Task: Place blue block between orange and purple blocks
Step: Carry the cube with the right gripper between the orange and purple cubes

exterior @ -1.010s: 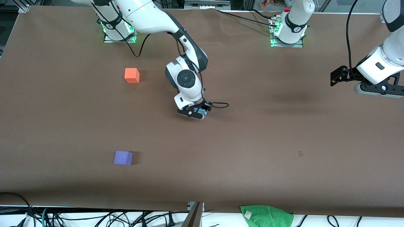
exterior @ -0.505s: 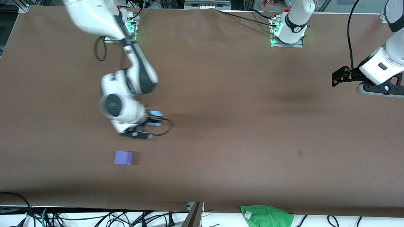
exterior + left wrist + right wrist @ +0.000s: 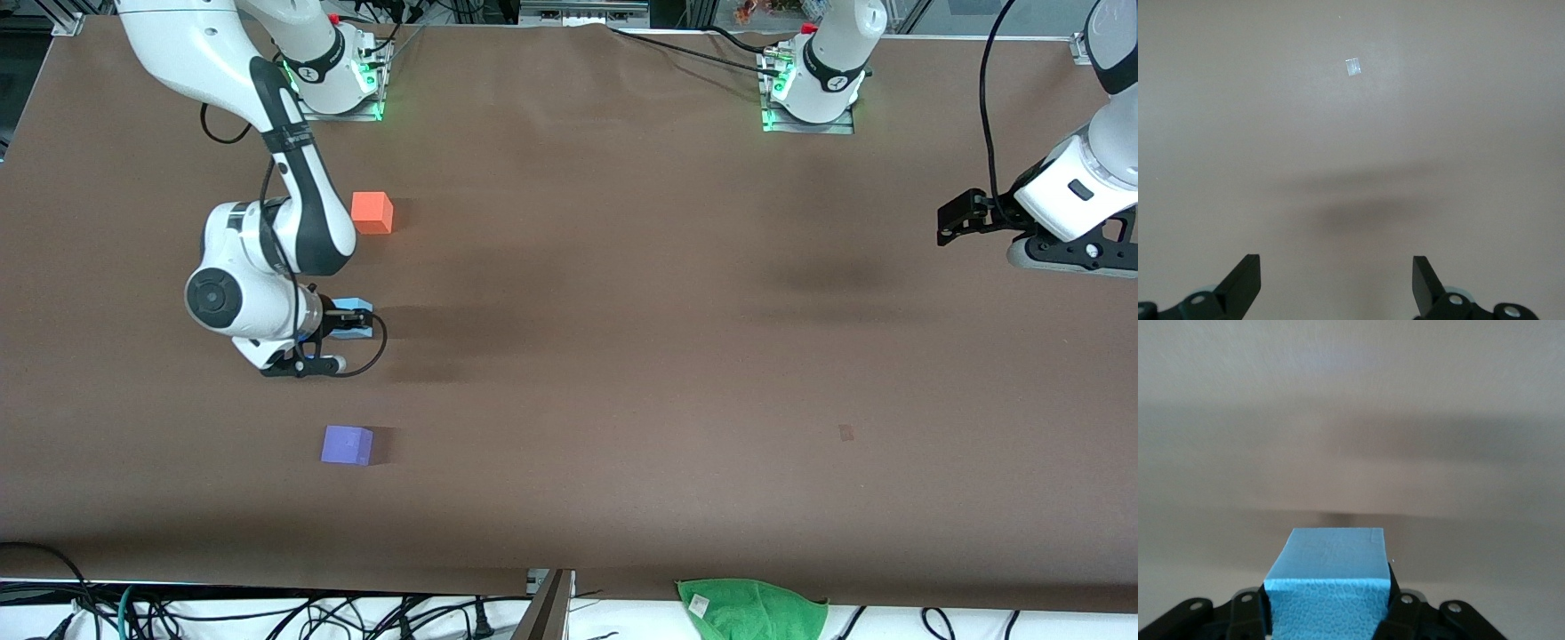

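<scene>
While the left arm waits at its own end of the brown matte counter (image 3: 622, 267), its left gripper (image 3: 1337, 283) hangs over bare surface with the fingers (image 3: 1245, 280) spread wide and nothing between them; a tiny pale square speck (image 3: 1353, 67) lies on the counter below it.

The right gripper (image 3: 351, 322) is clamped on the blue block (image 3: 356, 307), a small sky-blue cube whose face shows a fine pebbled, foam-like texture in the right wrist view (image 3: 1331, 600) (its top is smoother, with a faint scored line near one corner). The block sits squarely between the two black fingers (image 3: 1248, 607), which press flat against its opposite sides, and most of the cube juts out past the fingertips.

Taking the orange block (image 3: 372, 212) as landmark: it is a bright matte cube resting on the counter toward the right arm's end. The held blue block is over the counter between it and the purple block (image 3: 347, 444), a violet matte cube of the same size that lies nearer the front camera than the orange one.
</scene>
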